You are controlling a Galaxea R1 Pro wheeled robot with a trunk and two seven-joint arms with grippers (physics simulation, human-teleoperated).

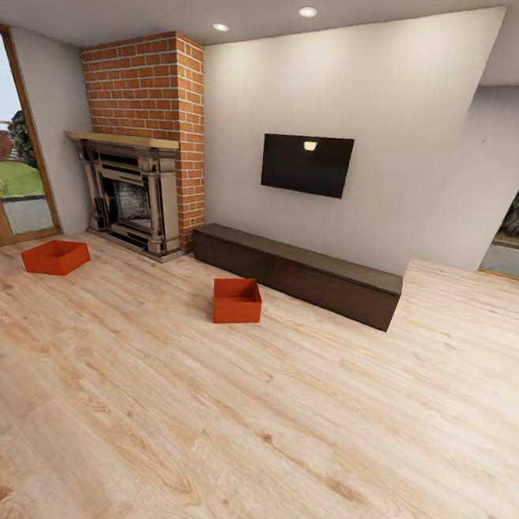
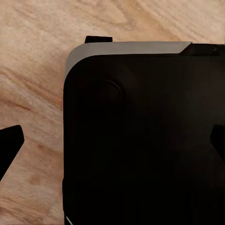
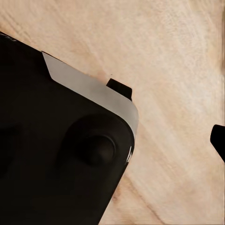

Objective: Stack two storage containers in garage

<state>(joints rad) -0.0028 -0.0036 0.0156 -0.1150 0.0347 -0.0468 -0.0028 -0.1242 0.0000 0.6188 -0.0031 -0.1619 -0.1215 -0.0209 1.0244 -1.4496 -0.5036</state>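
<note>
Light wood plank floor (image 1: 274,435) takes up the near field from my head camera. Both storage containers are in the living room, standing open side up on that floor and well apart from each other. One storage container (image 1: 237,300) sits at centre, just in front of the long low dark-brown cabinet (image 1: 306,274). The other storage container (image 1: 55,256) sits far left, near the fireplace (image 1: 132,200) under the red brick chimney (image 1: 149,86) and close to the glass door (image 1: 9,180). A dark television (image 1: 307,164) hangs on the wall above the cabinet.

Both wrist cameras look down over the robot's black base (image 2: 145,140) onto the planks. Dark slivers at the picture edges may be fingers, but I cannot tell whether either gripper is spread or pressed together.

Assessment: nothing of the task is done. Neither container is picked up and the garage is nowhere visible. Remaining, in my judgement: approach, collect both, carry them out, set one down and stack the other.
</note>
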